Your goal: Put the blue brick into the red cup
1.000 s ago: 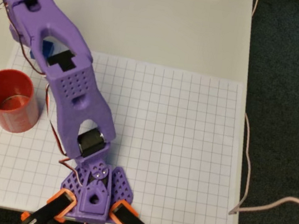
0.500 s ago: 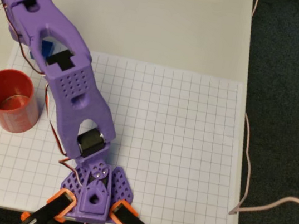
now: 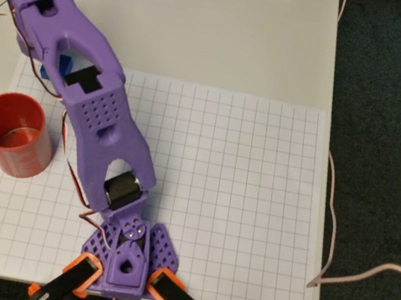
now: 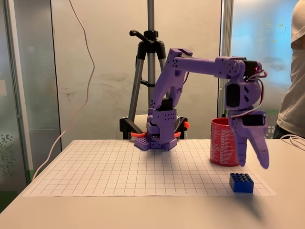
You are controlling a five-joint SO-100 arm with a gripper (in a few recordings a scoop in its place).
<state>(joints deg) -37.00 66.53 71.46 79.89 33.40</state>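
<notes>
So your gripper (image 4: 251, 164) hangs fingers-down with its jaws apart — nothing held — just above the blue brick (image 4: 241, 182), which sits on the grid sheet (image 4: 119, 167). From the brick, the red cup (image 4: 223, 142) stands upright at about 11 o'clock in the fixed view, near but not touching.
</notes>
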